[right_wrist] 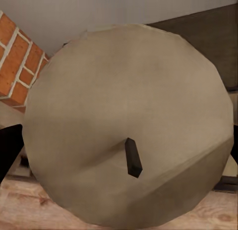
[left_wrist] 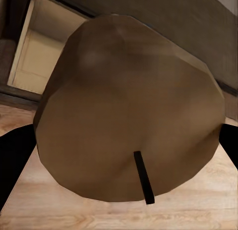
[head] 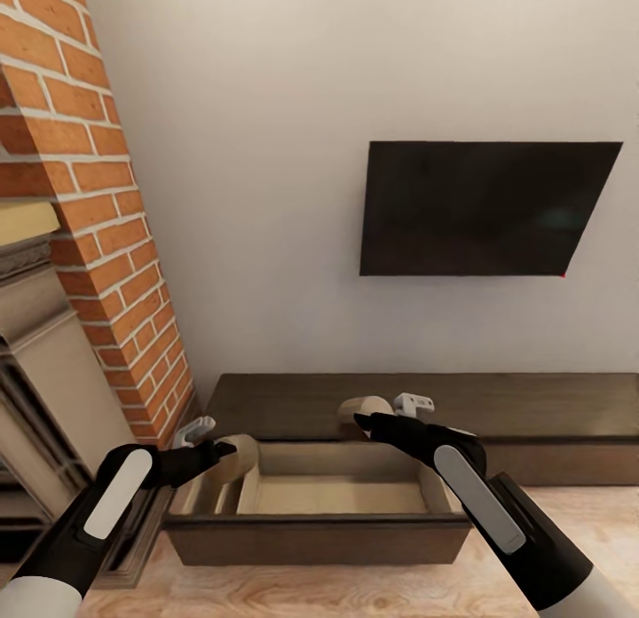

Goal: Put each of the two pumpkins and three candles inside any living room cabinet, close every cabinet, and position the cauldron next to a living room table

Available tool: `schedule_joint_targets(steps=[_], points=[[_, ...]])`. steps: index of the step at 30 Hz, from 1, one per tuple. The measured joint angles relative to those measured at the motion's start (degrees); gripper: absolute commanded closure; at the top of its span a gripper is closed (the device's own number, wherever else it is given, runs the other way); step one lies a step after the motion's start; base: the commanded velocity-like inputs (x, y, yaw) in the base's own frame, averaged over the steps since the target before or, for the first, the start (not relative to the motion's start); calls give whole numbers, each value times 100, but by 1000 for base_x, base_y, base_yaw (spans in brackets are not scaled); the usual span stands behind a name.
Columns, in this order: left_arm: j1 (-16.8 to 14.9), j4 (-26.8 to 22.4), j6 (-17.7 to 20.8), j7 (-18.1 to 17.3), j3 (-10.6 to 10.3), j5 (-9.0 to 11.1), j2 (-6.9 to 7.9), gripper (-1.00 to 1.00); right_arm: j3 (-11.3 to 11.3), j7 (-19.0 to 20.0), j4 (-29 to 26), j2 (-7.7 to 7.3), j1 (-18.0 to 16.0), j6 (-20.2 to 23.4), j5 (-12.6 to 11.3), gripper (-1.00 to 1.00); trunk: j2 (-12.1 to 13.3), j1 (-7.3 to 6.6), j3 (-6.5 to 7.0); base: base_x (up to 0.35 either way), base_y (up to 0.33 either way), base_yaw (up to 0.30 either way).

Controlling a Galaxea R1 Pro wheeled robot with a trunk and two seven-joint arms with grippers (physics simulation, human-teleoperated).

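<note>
With each gripper clamped on a stubby tan wax candle, left gripper (head: 211, 451) and candle (head: 238, 458) over the open dark-brown wooden cabinet drawer's (head: 319, 534) left end, right gripper (head: 377, 420) and candle (head: 362, 412) above its far right corner, stowing appears underway; next, lower and release.

The head view looks down and forward from above both arms at the cabinet (head: 426, 405), its open drawer (head: 319, 498) and the wall TV (head: 484, 208). The left wrist view sits very close behind a candle (left_wrist: 126, 111), facing the drawer (left_wrist: 37, 56). The right wrist view, equally close behind another candle (right_wrist: 129, 126), faces the brick wall (right_wrist: 17, 61).
</note>
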Motion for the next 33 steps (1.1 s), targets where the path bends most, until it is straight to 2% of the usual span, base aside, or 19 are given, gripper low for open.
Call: schedule_joint_targets(steps=[11, 28, 33], points=[[1, 0, 0, -1, -1, -12, -3, 100, -3, 1, 1, 6, -1, 1, -11, 100, 0, 0, 6, 240, 109, -10], [1, 9, -1, 7, -10, -10, -11, 100, -2, -10, 28, 9, -1, 16, 4, 100, 0, -1, 5, 244, -43, 0], [1, 19, -10, 39, -20, -11, -39, 100, 12, -55, 789, 76, -4, 109, 6, 100, 1, 2, 5, 63, -17, 0]])
